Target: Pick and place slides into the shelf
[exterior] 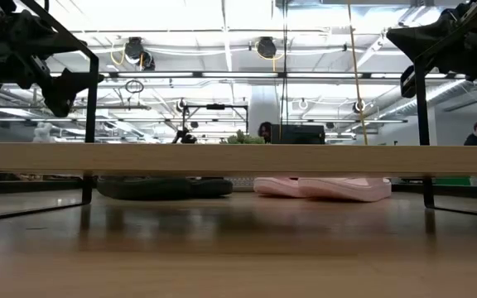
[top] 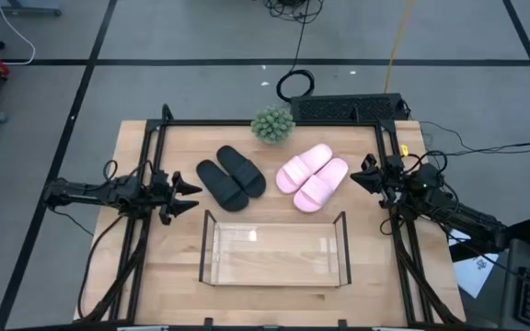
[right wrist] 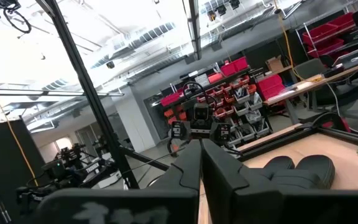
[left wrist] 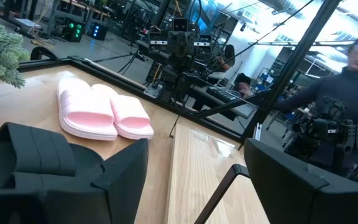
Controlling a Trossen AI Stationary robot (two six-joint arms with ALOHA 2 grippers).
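On your table (top: pixel 155 267) the slides (top: pixel 231 176) lay untouched behind the empty shelf (top: pixel 274 250), so both grippers, left (top: pixel 190 195) spread, right (top: pixel 360 175) pinched (empty), waited aside.

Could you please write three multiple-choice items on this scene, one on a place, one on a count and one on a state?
1. Where do the black slides lie?
A. Inside the shelf
B. Beside the pink slides, beyond the shelf
C. In the left gripper

2. How many pink slides are there?
A. One
B. Two
C. Four

3. What is the state of the shelf?
A. Empty
B. Holding one pair
C. Holding all four slides

Answers:
1. B: the high view shows them on the table left of the pink pair, on the plant's side of the shelf.
2. B: two lie side by side.
3. A: only bare wood shows through its clear panels, and the left gripper and right gripper hold nothing.
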